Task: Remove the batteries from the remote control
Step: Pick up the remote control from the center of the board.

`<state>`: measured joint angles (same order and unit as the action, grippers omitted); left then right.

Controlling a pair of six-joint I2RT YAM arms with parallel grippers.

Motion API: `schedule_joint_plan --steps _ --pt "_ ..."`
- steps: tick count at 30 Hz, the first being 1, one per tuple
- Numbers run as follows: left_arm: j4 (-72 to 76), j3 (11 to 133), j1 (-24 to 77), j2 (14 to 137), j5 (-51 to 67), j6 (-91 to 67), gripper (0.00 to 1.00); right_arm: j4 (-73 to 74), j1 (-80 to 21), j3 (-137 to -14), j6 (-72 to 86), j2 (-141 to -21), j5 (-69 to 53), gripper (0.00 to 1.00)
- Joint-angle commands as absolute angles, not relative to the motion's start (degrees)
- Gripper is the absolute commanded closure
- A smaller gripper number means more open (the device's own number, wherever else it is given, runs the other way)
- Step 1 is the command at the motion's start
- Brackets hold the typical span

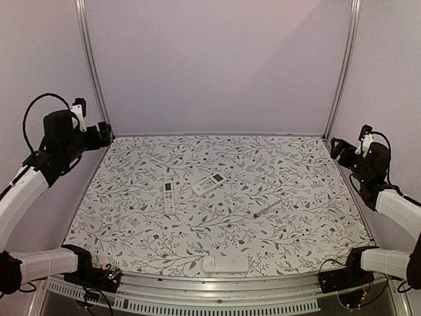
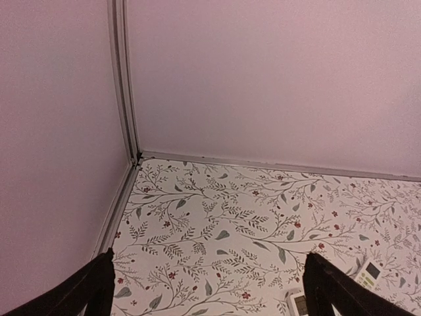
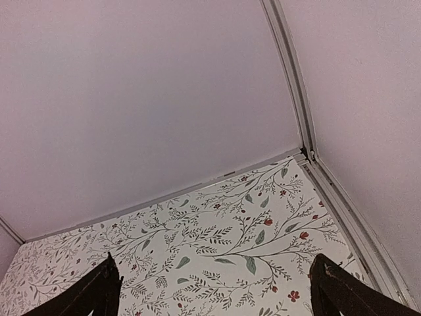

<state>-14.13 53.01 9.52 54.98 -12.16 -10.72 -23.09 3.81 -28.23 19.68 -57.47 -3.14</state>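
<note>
The left gripper (image 1: 102, 135) hangs high above the desk's far left corner, its fingers (image 2: 99, 286) spread wide and holding nothing. The right gripper (image 1: 337, 146) hangs likewise over the far right corner, its fingers (image 3: 102, 289) just as far apart. Both are well apart from everything lying on the floral desk (image 1: 302, 171). Near the middle, a little toward the left edge, a narrow remote (image 1: 169, 195) lies face up with its length running from the far edge toward the near edge. Just beside it on the right, not touching, a second remote (image 1: 208, 184) lies slanted, one end pointing toward the far right corner. The batteries cannot be made out in any view (whether they sit inside either remote, the pictures do not tell). A thin white stick (image 1: 265, 210) lies slanted between the remotes and the right edge, apart from both. At the middle of the near edge, between the arm bases, rests a flat white block (image 1: 225, 264); what it is I cannot tell.
</note>
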Motion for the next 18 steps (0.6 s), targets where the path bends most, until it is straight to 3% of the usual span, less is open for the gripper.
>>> schedule_joint_plan --steps 1,12,18 --pt "-13.22 52.44 9.06 56.67 -13.07 -9.87 0.00 -21.26 4.04 -30.22 19.22 -58.72 -7.86 0.01" --pt "-12.13 53.32 9.18 58.04 -8.63 -9.28 0.00 -17.47 4.04 -32.62 17.70 -56.51 -15.24 0.01" --pt "-15.26 66.85 12.74 66.73 1.24 -12.11 0.00 -6.63 -2.80 -36.74 14.18 -56.86 -17.38 0.01"
